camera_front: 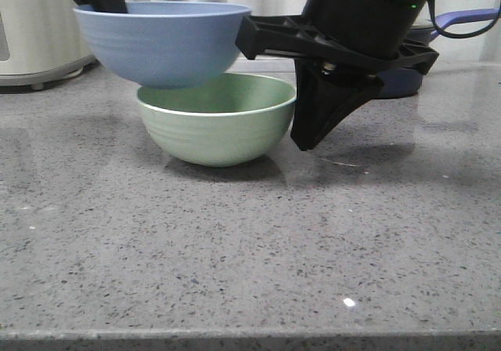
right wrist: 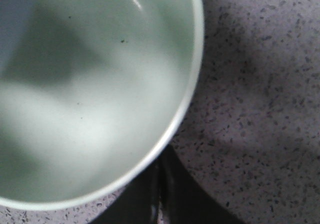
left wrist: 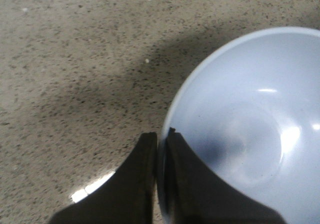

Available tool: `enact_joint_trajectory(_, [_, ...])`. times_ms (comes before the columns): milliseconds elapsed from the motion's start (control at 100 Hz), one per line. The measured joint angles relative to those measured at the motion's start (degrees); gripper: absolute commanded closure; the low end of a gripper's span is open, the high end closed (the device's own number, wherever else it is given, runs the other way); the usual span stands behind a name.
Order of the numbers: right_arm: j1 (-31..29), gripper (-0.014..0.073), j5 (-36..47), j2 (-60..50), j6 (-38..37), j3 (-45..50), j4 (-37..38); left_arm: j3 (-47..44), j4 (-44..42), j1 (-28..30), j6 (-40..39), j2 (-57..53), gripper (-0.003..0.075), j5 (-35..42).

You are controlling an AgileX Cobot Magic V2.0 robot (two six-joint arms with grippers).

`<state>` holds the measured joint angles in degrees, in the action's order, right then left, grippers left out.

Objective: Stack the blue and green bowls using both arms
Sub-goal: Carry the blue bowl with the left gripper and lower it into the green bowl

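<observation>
The blue bowl (camera_front: 163, 41) hangs in the air, its base just over the left part of the green bowl's rim. My left gripper (left wrist: 160, 138) is shut on the blue bowl's (left wrist: 250, 119) thin rim, one finger inside and one outside. The green bowl (camera_front: 218, 124) stands upright on the grey speckled counter. My right gripper (camera_front: 305, 138) points down right beside the green bowl's right wall, fingers pressed together and holding nothing. In the right wrist view the green bowl (right wrist: 90, 94) fills the left part of the frame, and its rim hides the tips of the shut gripper (right wrist: 161, 161).
A white appliance (camera_front: 31, 30) stands at the back left. A dark navy saucepan with a blue handle (camera_front: 463, 20) sits at the back right, behind my right arm. The counter's front edge (camera_front: 250, 337) runs along the bottom of the front view.
</observation>
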<state>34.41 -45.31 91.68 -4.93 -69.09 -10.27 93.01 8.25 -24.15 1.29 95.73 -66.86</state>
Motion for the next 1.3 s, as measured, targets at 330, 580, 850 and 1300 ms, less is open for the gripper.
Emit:
enact_joint_trajectory(330, [0.0,0.0639,0.0,0.0,0.0,0.0,0.0,0.19,0.21,-1.86,0.0,2.35,0.0741,0.0])
enact_joint_trajectory(580, [0.0,0.0639,0.0,0.0,0.0,0.0,0.0,0.19,0.5,-3.06,0.0,2.92,0.0741,1.3])
enact_joint_trajectory(850, [0.0,0.0639,0.0,0.0,0.0,0.0,0.0,0.19,1.67,-3.2,0.13,3.08,0.0689,1.76])
enact_joint_trajectory(1300, [0.0,0.0639,0.18,0.0,0.0,0.12,0.0,0.33,4.26,-3.2,0.17,3.8,0.0402,1.86])
